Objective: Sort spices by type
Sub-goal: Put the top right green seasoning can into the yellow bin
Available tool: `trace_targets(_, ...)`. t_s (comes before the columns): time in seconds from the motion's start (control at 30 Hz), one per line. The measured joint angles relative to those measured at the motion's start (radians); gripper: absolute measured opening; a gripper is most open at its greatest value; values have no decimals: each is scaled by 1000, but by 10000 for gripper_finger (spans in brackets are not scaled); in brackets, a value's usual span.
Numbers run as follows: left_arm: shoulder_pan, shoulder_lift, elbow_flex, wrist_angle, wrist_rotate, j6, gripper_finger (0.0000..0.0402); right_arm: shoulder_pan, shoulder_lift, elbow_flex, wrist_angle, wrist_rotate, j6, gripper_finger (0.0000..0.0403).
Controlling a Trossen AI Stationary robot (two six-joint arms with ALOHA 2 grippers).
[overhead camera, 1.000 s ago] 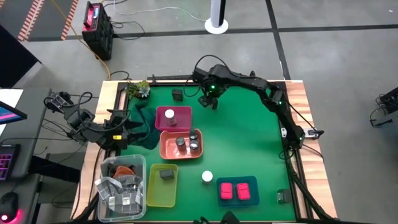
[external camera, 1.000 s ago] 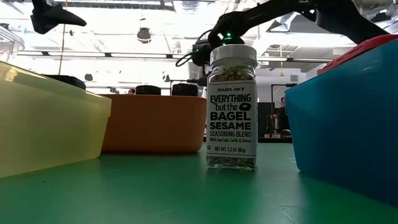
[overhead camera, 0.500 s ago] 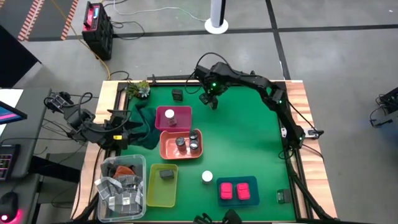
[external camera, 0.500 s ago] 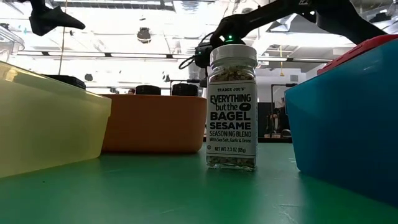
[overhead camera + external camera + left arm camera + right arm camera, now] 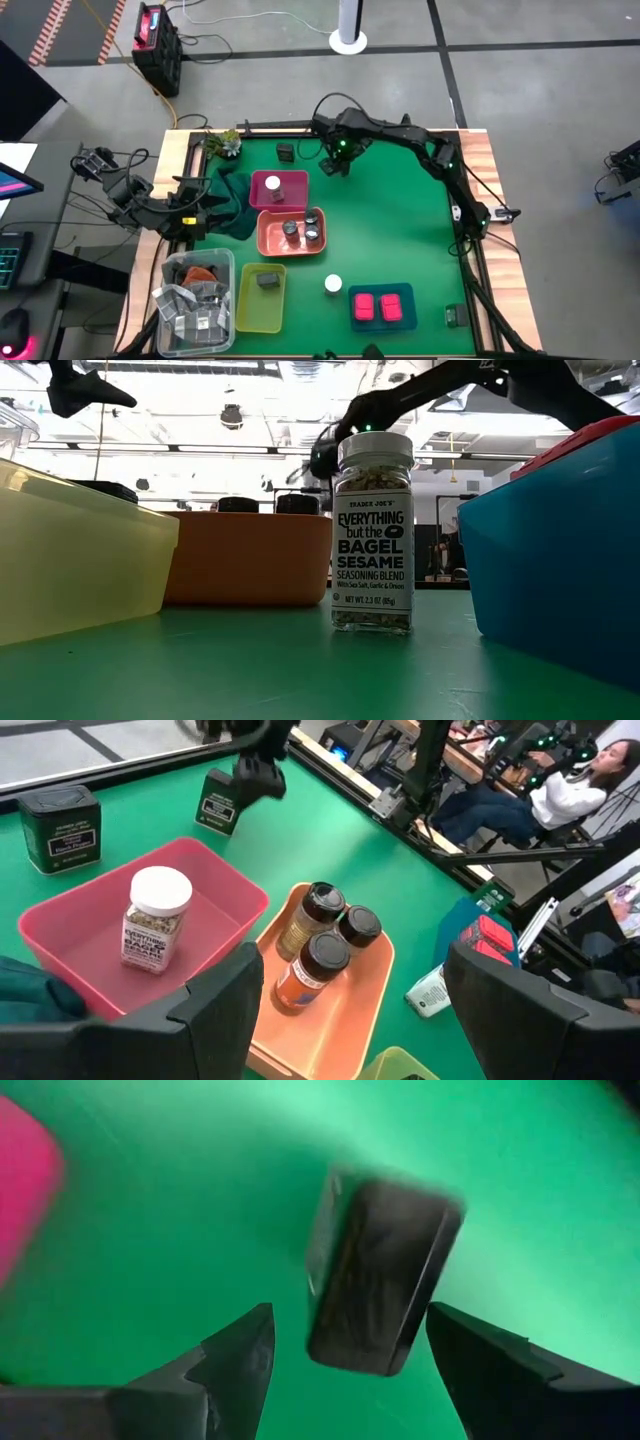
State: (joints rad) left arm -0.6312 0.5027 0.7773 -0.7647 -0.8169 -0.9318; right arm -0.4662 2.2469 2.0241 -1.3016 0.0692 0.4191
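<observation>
Overhead, the right end effector (image 5: 331,164) hangs at the far side of the green worktop (image 5: 400,240), fingers spread apart above a dark spice box (image 5: 377,1273). Left end effector (image 5: 345,1005) waits open at the worktop's left edge.

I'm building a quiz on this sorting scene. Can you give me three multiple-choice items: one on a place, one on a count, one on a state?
1. Where does the lone white-capped jar stand?
A. on the green mat beside the blue tray
B. in the yellow tray
C. in the clear bin

2. How many pink boxes lie in the blue tray?
A. one
B. two
C. four

3. How is the right gripper?
A. shut on a jar
B. open, over a dark box
C. out of view

Key: 1 A, the high view shows it on bare mat; 2 B, two lie side by side; 3 B, the right wrist view shows its fingers spread, the box between them.
</observation>
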Motion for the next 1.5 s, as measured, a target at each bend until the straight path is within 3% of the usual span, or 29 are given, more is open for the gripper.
trace_targets(0.3,0,0,0,-1,35,-12,294,36,-1,-95,106,8,24,290)
trace_targets(0.87,0,0,0,-4,47,-16,294,-5,-1,-98,167,-11,137,285)
trace_targets(1.03,0,0,0,-20,47,-16,294,-7,0,-98,147,-15,141,245)
trace_targets(1.23,0,0,0,-37,47,-15,294,-3,-1,-98,147,-16,122,151)
trace_targets(1.5,0,0,0,-36,56,-16,294,44,-9,-97,63,-46,49,144)
